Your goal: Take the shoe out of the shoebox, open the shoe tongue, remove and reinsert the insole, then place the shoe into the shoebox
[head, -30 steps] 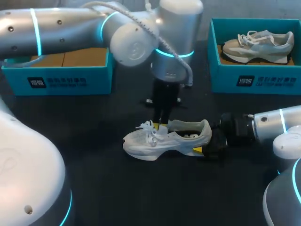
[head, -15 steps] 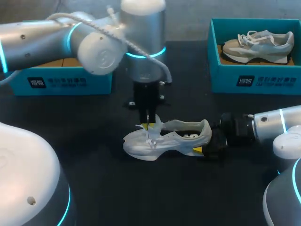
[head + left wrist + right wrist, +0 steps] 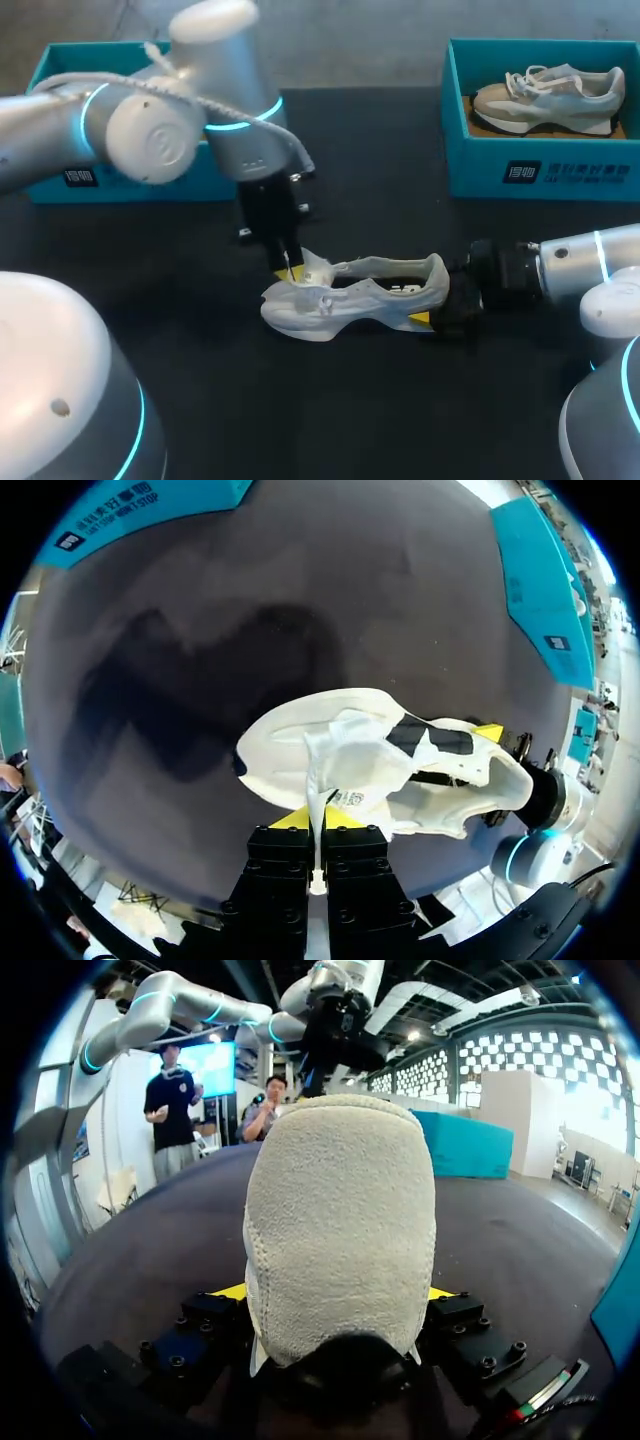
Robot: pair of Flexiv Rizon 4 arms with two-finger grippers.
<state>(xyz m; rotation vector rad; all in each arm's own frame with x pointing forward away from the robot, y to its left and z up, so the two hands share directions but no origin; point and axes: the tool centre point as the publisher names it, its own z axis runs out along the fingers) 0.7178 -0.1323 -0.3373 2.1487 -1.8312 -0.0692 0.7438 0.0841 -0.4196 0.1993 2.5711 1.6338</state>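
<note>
Change: over the last second the left arm has been swung away toward the left side. The left hand (image 3: 285,270) has been carried from above the laces toward the toe end. The soft white tongue (image 3: 316,266) has been drawn forward with it, and more of the teal cardboard shoebox (image 3: 70,65) at the far left has been uncovered. The right arm and the white mesh running shoe (image 3: 350,298) have been kept in place.
Shoe: it is stood upright on its thick, curved sole in the middle of the dark matte tabletop (image 3: 300,410). The toe is turned toward the left arm, and the shoe is outside both boxes. The collar is padded and the opening is seen dark inside.
Left hand: clenched on the tongue, which is pinched as a thin, creased flap between the two yellow tips, above the toe end.
Right hand (image 3: 335,1295): clamped on the heel from both sides. The heel cup is seen as a rounded, suede-like, off-white panel with stitched edges.
Left box: rectangular and open-topped, partly hidden behind the left arm.
Right box: a second teal cardboard shoebox (image 3: 480,175) is set at the far right. A beige-and-grey laced sneaker (image 3: 548,98) is laid lengthwise in it.
</note>
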